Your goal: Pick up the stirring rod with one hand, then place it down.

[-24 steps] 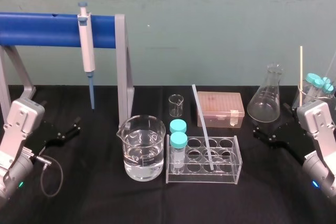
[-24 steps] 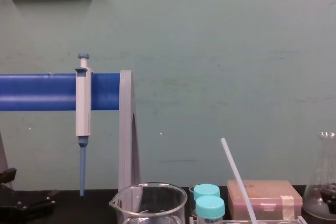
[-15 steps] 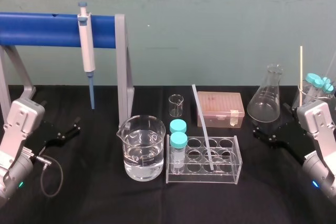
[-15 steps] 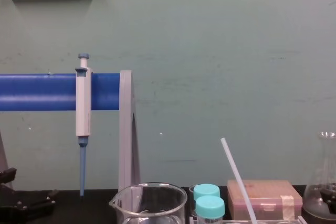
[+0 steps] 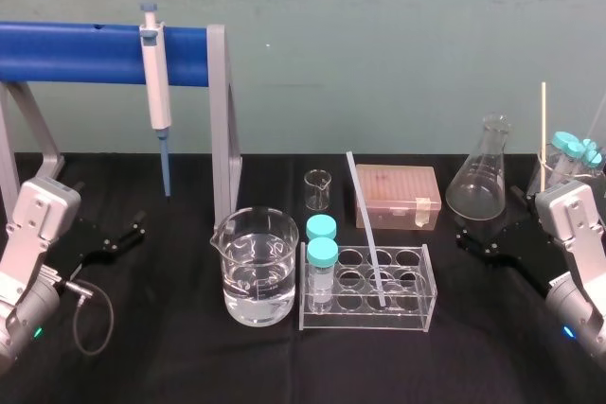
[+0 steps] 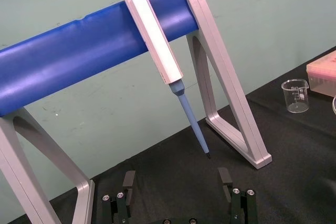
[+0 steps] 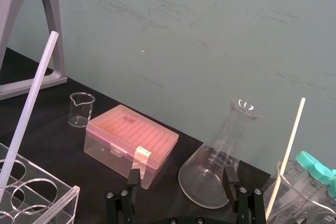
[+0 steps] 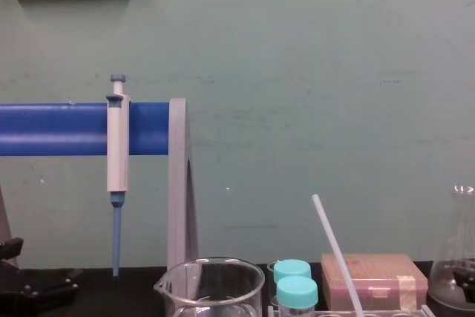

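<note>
Right gripper (image 5: 478,241) spread open, empty; left gripper (image 5: 121,236) same, parked. Stirring rod (image 5: 365,224) leans in tube rack (image 5: 415,316), well left of right fingers (image 7: 133,178). Likely light, stiff, slick, maybe brittle: pinch upper shaft gently. Capped tubes (image 5: 322,254) and beaker (image 5: 254,267) crowd beyond it; flask (image 5: 481,182) just ahead of fingers; overhead open.

The stirring rod (image 5: 365,229) looks smooth translucent plastic, the beaker (image 5: 254,272) glossy clear glass, the surface (image 5: 161,357) matt black cloth.
</note>
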Controlling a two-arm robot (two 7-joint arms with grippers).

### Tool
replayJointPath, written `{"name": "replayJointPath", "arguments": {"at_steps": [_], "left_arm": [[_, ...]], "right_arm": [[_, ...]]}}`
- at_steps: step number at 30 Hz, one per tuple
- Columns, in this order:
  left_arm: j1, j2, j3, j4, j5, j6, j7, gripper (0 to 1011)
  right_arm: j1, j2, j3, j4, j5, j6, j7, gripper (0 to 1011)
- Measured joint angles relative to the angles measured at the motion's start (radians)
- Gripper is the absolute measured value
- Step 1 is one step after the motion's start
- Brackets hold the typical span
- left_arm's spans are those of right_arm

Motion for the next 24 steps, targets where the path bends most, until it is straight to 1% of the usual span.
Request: {"name": "replayJointPath", "arguments": {"at_steps": [24], "left_arm": [[0.0, 0.0, 0.0, 0.0, 0.0, 0.0, 0.0, 1000]], "right_arm": [[0.0, 0.0, 0.0, 0.0, 0.0, 0.0, 0.0, 1002]]}}
